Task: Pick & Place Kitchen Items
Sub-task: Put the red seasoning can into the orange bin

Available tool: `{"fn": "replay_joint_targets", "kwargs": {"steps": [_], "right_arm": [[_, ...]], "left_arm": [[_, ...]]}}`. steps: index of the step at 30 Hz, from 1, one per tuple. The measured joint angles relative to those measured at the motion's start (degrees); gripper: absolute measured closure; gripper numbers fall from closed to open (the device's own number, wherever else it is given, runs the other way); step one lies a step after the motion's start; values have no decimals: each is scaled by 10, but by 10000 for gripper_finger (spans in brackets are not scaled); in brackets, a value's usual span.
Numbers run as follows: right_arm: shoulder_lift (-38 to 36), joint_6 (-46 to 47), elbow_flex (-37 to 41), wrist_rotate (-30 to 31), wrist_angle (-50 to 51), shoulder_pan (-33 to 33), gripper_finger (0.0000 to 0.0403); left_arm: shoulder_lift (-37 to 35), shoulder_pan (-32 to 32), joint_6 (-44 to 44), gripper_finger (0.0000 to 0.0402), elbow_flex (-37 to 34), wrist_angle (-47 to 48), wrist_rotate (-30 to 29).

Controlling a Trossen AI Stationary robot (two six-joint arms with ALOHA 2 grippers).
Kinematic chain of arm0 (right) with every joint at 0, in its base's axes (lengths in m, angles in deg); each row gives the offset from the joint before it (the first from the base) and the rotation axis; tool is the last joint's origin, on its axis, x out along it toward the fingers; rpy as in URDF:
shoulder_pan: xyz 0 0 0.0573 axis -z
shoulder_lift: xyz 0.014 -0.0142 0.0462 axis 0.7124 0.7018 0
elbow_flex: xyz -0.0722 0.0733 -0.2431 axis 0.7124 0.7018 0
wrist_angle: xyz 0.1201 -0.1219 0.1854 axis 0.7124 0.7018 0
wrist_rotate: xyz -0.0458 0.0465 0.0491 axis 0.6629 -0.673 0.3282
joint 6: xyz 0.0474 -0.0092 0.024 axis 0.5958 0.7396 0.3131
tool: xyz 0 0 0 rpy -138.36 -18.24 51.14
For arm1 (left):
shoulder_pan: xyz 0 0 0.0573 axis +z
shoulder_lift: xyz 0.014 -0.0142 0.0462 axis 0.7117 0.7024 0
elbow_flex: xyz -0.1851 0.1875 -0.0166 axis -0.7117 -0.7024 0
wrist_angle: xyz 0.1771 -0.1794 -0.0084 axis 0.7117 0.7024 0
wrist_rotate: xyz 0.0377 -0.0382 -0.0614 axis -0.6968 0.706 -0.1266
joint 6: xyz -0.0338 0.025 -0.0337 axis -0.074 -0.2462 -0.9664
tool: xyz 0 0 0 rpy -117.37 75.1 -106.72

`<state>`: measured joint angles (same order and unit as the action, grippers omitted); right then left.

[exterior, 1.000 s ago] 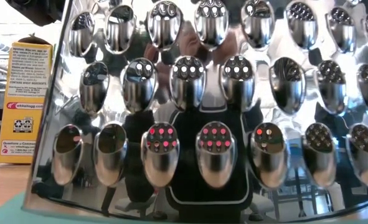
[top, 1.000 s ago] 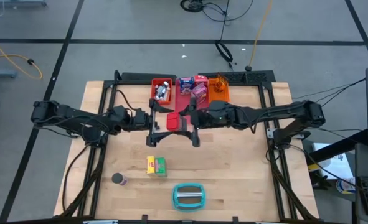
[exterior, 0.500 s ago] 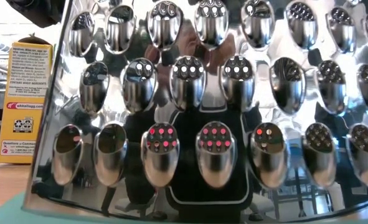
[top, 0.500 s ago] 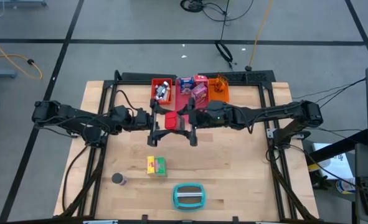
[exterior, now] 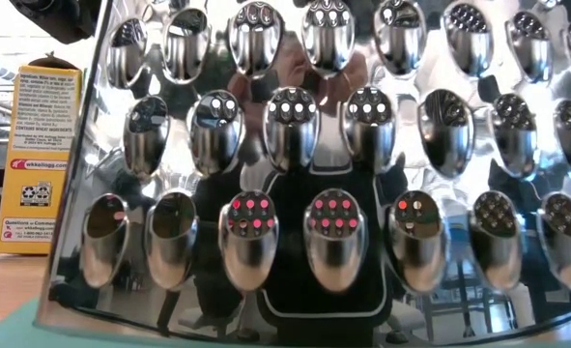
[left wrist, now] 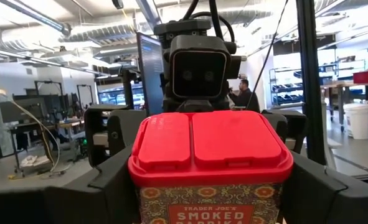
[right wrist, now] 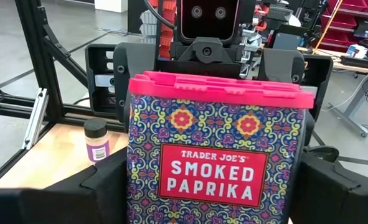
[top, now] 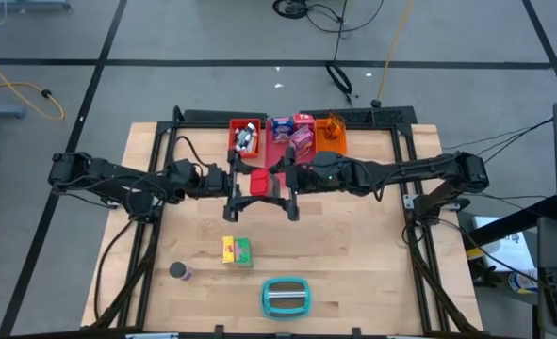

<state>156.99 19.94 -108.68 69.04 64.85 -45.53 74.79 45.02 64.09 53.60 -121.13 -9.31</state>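
A smoked paprika tin point(top: 258, 181) with a red lid and a patterned label hangs upright over the middle of the table, between my two arms. My left gripper point(top: 248, 185) comes at it from the table's left and is shut on it. In the left wrist view the lid point(left wrist: 210, 140) fills the gap between the fingers. My right gripper point(top: 278, 181) faces it from the table's right, its fingers point(right wrist: 99, 186) standing close on either side of the tin's label face point(right wrist: 215, 174). Yellow and green boxes point(top: 237, 250) and a small bottle point(top: 179, 271) stand on the table nearer the front. My left gripper pinches the tin by its two narrow sides point(left wrist: 136, 190) just under the lid, between its two fingers point(left wrist: 112, 180). The fingers come level from the table's left. The tin stands upright, lifted clear of the table. My right gripper flanks the same sides; whether it touches them I cannot tell.
Red point(top: 245, 137), pink point(top: 292, 143) and orange point(top: 331, 134) trays holding small items line the far edge. A teal-framed metal grater point(top: 285, 296) lies near the front edge and blocks nearly the whole low view point(exterior: 324, 193), beside the yellow box point(exterior: 39, 159).
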Motion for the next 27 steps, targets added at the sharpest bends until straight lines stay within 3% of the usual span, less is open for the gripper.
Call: {"fn": "replay_joint_targets", "kwargs": {"steps": [20, 27], "right_arm": [[-2, -5, -1, 6, 79, 6, 85], [-2, -11, -2, 53, 118, 6, 84]], "left_arm": [[-32, -1, 16, 118, -1, 32, -24], [-62, -1, 26, 118, -1, 90, -48]]}}
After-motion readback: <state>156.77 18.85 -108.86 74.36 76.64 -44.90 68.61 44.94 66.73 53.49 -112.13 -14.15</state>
